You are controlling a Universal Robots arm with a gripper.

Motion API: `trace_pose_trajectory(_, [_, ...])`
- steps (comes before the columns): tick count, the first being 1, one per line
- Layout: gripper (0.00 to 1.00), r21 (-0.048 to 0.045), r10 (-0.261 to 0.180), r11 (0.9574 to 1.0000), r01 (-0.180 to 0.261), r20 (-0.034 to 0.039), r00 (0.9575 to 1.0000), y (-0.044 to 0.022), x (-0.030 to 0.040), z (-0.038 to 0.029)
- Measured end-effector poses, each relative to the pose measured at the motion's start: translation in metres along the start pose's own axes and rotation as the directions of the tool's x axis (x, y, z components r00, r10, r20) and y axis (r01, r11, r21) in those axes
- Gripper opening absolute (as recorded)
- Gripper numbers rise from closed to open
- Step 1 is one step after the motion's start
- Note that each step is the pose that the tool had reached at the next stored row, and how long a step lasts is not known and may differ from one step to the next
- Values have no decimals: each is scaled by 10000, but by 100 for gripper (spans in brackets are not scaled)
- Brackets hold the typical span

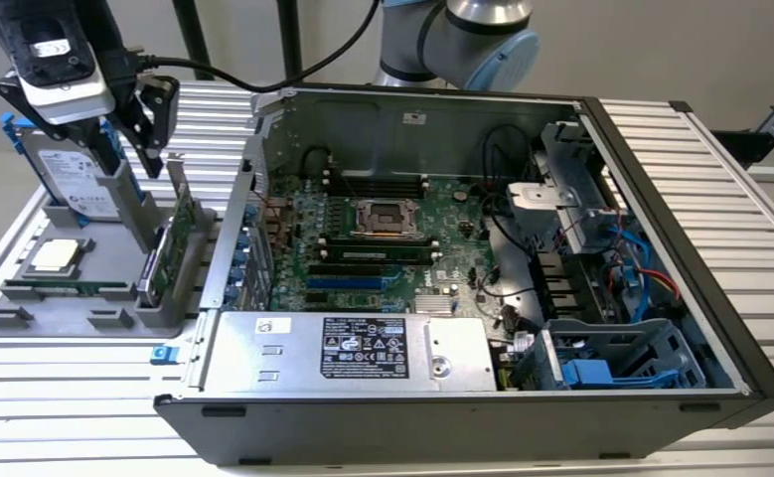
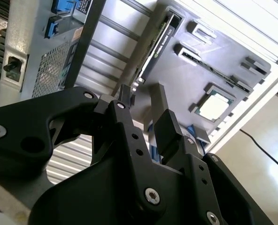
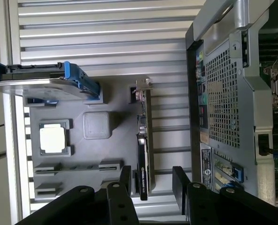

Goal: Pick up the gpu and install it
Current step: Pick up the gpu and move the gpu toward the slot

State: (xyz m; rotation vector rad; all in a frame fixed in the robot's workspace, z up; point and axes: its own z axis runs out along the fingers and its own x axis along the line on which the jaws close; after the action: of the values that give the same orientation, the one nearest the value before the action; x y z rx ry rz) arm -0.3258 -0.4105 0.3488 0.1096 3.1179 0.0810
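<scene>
gpu (image 3: 143, 140) upright in holder (image 3: 115, 103), beside computer case (image 3: 223, 93)

Covered and cut-off parts

In the second wrist view, one end of the gpu (image 2: 155, 44) passes behind a fingertip (image 2: 125, 93). In the first wrist view, the hard drive (image 3: 45, 85) and computer case (image 3: 223, 93) run off the picture's edges.

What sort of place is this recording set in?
Probably a robotics lab bench for computer assembly: an opened desktop case with bare motherboard, a grey parts tray holding the gpu, and the open gripper above it.
</scene>
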Motion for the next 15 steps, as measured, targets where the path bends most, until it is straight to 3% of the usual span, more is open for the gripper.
trace_pose_trajectory(15, [100,0,2,10000,-2,0,10000,-2,2,54])
